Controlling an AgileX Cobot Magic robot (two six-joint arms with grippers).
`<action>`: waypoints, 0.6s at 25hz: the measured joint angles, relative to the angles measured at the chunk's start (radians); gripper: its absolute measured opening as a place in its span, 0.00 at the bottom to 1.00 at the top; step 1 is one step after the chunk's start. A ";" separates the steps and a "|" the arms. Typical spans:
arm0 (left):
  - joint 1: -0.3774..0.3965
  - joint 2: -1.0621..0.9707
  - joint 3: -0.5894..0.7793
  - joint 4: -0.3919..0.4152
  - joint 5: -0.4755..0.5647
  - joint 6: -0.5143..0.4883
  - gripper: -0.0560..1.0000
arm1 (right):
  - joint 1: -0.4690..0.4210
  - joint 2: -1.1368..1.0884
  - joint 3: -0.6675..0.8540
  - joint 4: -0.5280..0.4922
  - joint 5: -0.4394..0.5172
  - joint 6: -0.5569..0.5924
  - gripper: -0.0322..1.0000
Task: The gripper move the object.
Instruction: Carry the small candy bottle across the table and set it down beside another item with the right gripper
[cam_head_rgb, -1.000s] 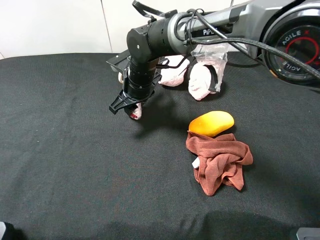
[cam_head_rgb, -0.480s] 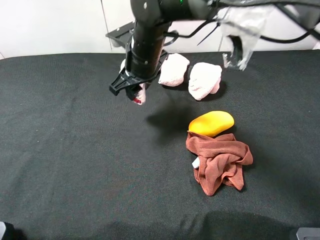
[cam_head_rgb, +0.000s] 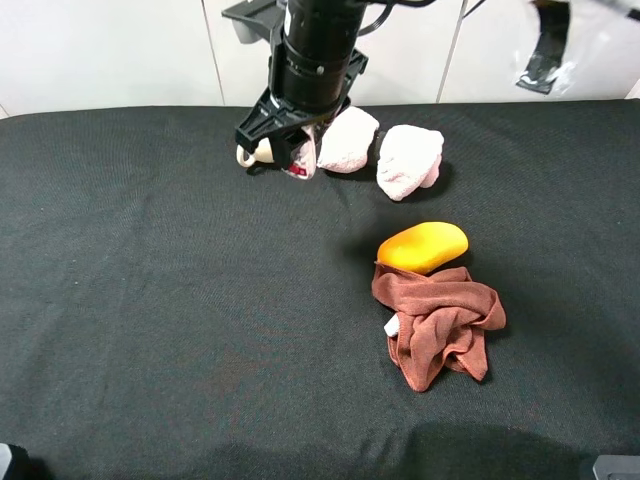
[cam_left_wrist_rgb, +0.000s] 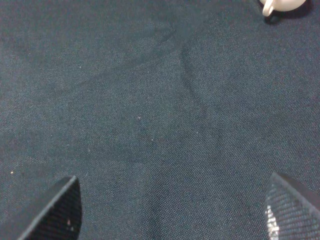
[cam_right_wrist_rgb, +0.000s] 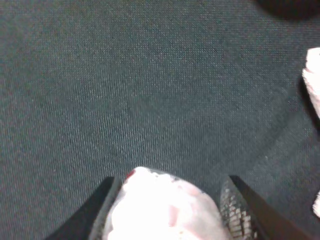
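Note:
My right gripper (cam_head_rgb: 283, 140), a black claw on a thick black arm, hangs above the back of the black table and is shut on the small clear bottle (cam_head_rgb: 299, 165) with a white and red label. In the right wrist view the bottle (cam_right_wrist_rgb: 162, 205) sits between the two fingers (cam_right_wrist_rgb: 100, 210), held off the cloth. The cream teapot (cam_head_rgb: 251, 153) peeks out just behind the claw. My left gripper (cam_left_wrist_rgb: 172, 182) is open and empty over bare black cloth, with the teapot (cam_left_wrist_rgb: 281, 5) far ahead of it.
Two crumpled pale pink cloths (cam_head_rgb: 347, 137) (cam_head_rgb: 408, 160) lie at the back, right of the claw. A yellow mango (cam_head_rgb: 422, 246) lies mid-right, with a rust-brown cloth (cam_head_rgb: 437, 325) bunched in front of it. The black table cloth (cam_head_rgb: 150, 300) covers the table.
My right arm has risen and moved toward the back of the table, carrying the bottle from above the middle-left cloth to near the teapot.

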 joint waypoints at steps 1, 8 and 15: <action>0.000 0.000 0.000 0.000 0.000 0.000 0.75 | 0.000 -0.006 0.000 -0.004 0.001 0.000 0.35; 0.000 0.000 0.000 0.000 0.000 0.000 0.75 | 0.000 -0.025 0.000 -0.005 0.041 0.000 0.35; 0.000 0.000 0.000 0.000 0.000 0.000 0.75 | -0.001 -0.037 0.000 -0.006 0.074 0.000 0.35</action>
